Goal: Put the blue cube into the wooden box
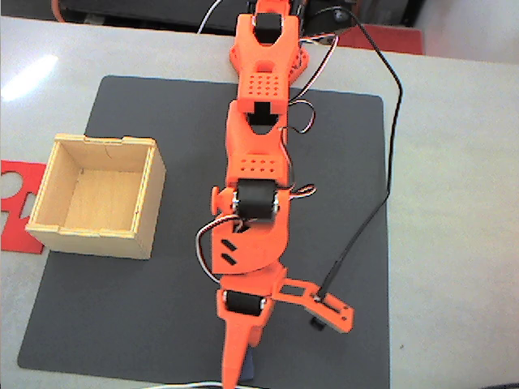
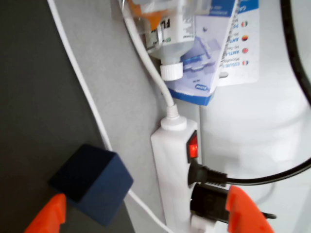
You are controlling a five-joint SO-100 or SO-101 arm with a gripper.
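The orange arm (image 1: pixel 258 162) reaches from the far edge of the grey table (image 1: pixel 454 203) across the dark mat (image 1: pixel 122 324) to the mat's near edge. There, in the fixed view, the gripper (image 1: pixel 247 369) points down with a sliver of the blue cube (image 1: pixel 250 366) showing beside its long moving finger (image 1: pixel 233 356). In the wrist view the gripper (image 2: pixel 146 213) is spread wide, one orange fingertip (image 2: pixel 48 216) just beside the blue cube (image 2: pixel 91 183) and the other well apart to the right over a white power strip (image 2: pixel 172 160) with a lit red switch (image 2: pixel 193 145). The cube sits on the mat's edge, not clamped. The wooden box (image 1: pixel 97 194) stands open-topped on the mat's left edge in the fixed view, well apart from the cube, partly covering a red cut-out sheet (image 1: pixel 18 203). A clear bottle (image 2: pixel 167 34) and a printed packet (image 2: pixel 221 53) lie beyond the strip.
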